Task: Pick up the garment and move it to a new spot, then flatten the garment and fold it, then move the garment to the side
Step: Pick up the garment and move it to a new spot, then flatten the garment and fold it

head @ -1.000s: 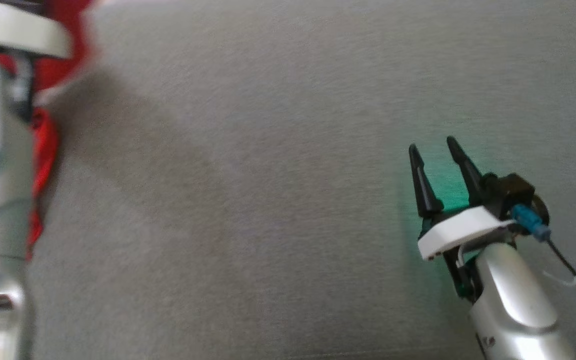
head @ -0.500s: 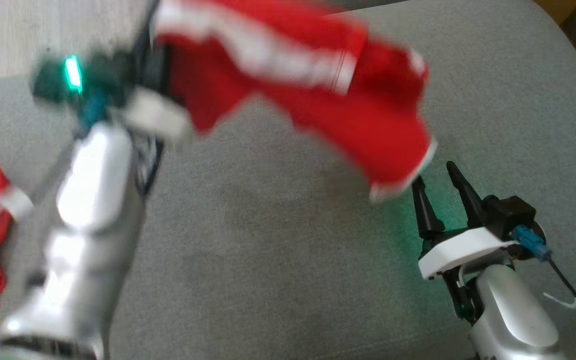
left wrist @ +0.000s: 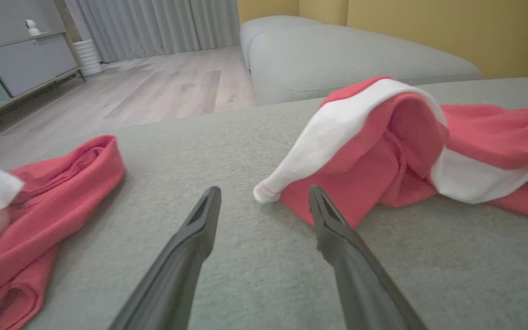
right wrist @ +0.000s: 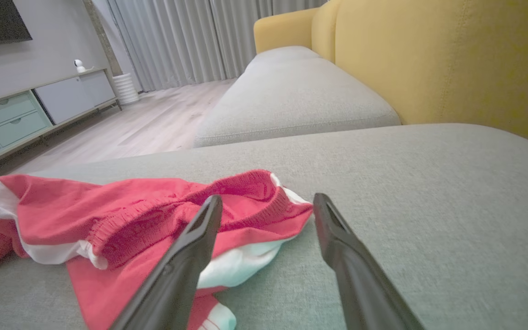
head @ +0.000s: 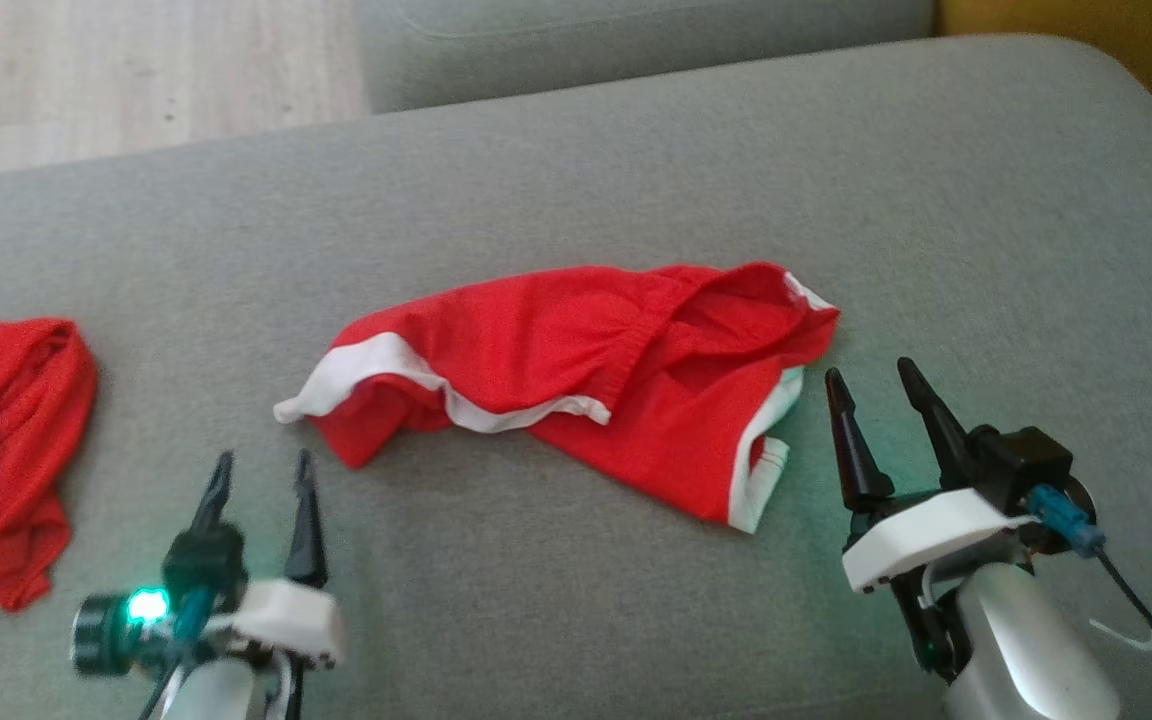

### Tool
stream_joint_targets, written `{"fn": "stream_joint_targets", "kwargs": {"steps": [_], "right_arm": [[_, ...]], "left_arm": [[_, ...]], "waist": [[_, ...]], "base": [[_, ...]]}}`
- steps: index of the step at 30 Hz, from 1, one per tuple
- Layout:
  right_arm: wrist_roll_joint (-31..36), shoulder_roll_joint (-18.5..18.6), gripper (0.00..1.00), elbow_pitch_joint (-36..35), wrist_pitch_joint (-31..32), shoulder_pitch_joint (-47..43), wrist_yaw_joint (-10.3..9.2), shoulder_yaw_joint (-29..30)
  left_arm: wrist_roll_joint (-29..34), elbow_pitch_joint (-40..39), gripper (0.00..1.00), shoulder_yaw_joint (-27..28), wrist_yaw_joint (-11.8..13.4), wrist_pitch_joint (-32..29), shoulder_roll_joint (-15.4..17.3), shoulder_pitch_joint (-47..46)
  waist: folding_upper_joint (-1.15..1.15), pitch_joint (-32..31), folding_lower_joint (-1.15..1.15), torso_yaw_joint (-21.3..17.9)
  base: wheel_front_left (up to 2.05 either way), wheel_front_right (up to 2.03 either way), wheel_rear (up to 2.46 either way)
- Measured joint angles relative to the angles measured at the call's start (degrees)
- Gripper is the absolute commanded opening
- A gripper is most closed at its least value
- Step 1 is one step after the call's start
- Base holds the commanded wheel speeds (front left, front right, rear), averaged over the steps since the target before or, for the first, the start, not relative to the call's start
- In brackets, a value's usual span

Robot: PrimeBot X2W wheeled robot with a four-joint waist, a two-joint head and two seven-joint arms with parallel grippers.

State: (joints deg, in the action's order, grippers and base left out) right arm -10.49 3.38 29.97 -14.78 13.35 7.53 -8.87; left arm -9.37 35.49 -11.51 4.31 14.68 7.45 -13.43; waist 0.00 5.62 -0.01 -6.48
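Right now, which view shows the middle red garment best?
Head view: the whole garment lies crumpled on the grey cushion. Left wrist view shows one white-trimmed end; right wrist view the waistband end, cropped.

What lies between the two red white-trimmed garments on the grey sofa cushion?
Bare grey cushion in the head view; the left gripper sits just nearer the robot.

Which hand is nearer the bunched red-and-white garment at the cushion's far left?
Left. The left hand sits just right of that bunched red-and-white garment; the right hand is far off, beyond the crumpled red shorts.
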Motion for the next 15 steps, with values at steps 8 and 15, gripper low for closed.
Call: {"fn": "stream_joint_targets", "kwargs": {"steps": [8, 15], "right_arm": [[-0.57, -0.05, 1.0, -0.04, 0.0, -2.74, 0.0, -2.56], [-1.64, -0.14, 1.0, 2.92, 0.01, -2.46, 0.0, -7.26]], "left_arm": [[0.69, -10.7, 1.0, 6.9, 1.04, 0.01, -1.68, 12.01], [3.26, -12.85, 1.0, 7.23, -1.62, 0.01, -3.38, 13.57]], "waist": [[0.0, -2.7, 0.0, 4.08], [0.0, -2.28, 0.0, 8.18]], "base": [[0.0, 0.0, 0.0], [0.0, 0.0, 0.0]]}}
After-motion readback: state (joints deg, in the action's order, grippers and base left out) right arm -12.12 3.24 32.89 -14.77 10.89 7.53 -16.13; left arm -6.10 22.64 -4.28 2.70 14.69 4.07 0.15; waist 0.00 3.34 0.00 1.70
